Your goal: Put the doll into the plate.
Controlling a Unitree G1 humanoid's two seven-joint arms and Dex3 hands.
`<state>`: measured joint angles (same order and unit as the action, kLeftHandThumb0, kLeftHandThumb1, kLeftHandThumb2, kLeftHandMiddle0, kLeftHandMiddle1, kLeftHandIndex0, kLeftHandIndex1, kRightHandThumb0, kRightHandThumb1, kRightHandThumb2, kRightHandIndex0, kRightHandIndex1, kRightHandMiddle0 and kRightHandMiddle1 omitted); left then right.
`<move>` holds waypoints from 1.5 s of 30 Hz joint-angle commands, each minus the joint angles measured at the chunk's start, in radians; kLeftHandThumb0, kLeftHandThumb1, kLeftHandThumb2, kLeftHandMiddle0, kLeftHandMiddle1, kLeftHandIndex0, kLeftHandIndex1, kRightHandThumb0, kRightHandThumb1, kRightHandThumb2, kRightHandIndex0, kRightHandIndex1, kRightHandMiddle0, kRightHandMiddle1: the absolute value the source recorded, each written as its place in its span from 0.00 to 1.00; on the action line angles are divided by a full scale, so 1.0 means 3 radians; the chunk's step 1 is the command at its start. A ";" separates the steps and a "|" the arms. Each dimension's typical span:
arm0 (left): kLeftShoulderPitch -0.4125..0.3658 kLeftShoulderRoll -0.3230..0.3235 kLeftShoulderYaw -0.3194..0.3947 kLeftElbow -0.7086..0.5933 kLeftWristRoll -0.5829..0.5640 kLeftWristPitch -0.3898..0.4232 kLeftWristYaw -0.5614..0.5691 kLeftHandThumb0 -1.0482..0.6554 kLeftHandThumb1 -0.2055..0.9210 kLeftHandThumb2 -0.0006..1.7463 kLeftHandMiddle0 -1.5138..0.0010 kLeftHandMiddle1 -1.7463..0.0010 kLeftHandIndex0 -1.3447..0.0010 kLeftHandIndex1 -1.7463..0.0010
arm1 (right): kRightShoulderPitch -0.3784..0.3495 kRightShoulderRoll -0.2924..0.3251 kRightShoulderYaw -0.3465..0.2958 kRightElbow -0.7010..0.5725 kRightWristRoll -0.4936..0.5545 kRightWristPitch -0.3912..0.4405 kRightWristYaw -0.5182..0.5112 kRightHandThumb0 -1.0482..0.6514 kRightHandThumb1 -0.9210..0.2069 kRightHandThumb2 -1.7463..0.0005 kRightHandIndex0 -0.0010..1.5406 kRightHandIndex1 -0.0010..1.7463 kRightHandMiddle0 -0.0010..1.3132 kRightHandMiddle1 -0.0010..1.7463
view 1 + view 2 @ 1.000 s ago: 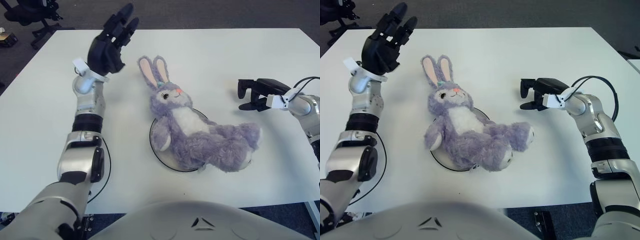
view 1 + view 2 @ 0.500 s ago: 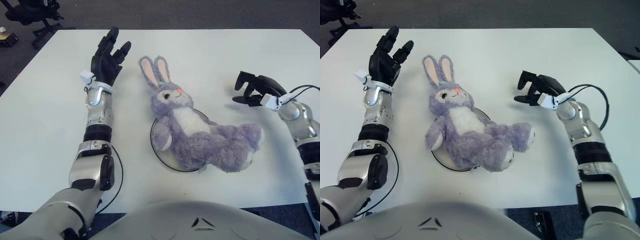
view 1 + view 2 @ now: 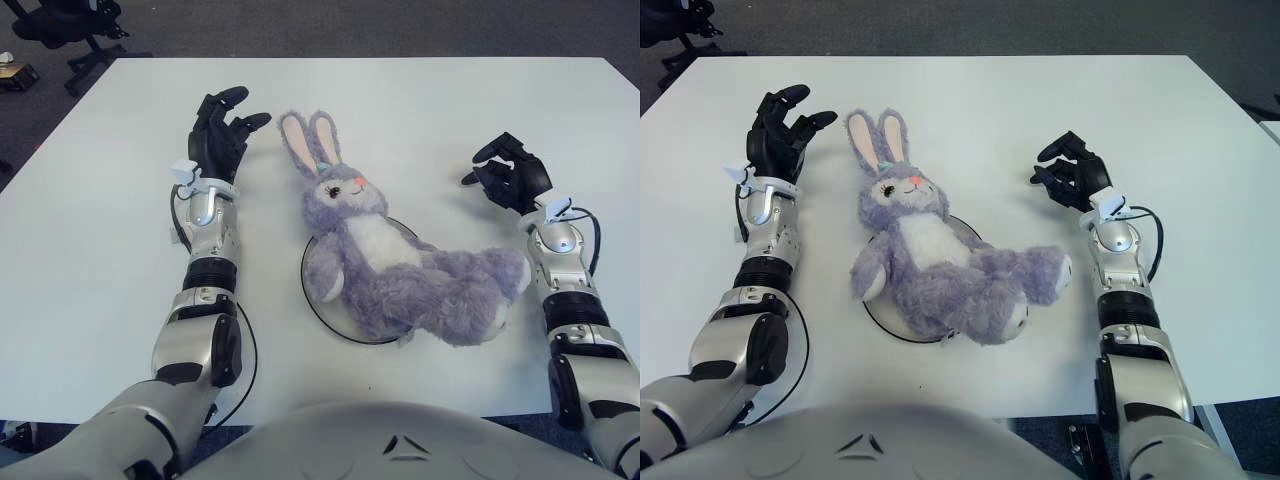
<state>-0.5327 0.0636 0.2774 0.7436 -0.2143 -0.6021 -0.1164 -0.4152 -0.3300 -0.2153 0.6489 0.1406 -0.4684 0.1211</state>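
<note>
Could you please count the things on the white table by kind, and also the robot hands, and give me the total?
Plush rabbit doll: 1, purple, lying on the plate.
Plate: 1, mostly covered by the doll.
Robot hands: 2, the left hand and the right hand, both open and holding nothing, one on each side of the doll.
Total: 4.

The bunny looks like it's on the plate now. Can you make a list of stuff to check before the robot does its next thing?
1. Bunny doll on the plate: ok, its body covers most of it.
2. Whole doll inside the rim: not ok, head, ears and legs hang over onto the table.
3. Left robot hand off the doll: ok, open beside the ears.
4. Right robot hand off the doll: ok, open, apart.
5. Plate flat underneath: cannot tell, mostly hidden.
</note>
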 commanded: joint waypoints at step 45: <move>0.0443 -0.0105 -0.0247 -0.0038 0.0212 0.0115 0.0062 0.45 1.00 0.30 0.44 0.00 0.59 0.00 | 0.0232 0.0607 -0.0016 0.0028 -0.0173 0.0010 -0.0586 0.40 0.16 0.57 0.49 1.00 0.24 1.00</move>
<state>-0.4831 0.0489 0.2034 0.7077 -0.1496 -0.5842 -0.1093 -0.4215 -0.1737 -0.2307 0.6582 0.0939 -0.5122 -0.0547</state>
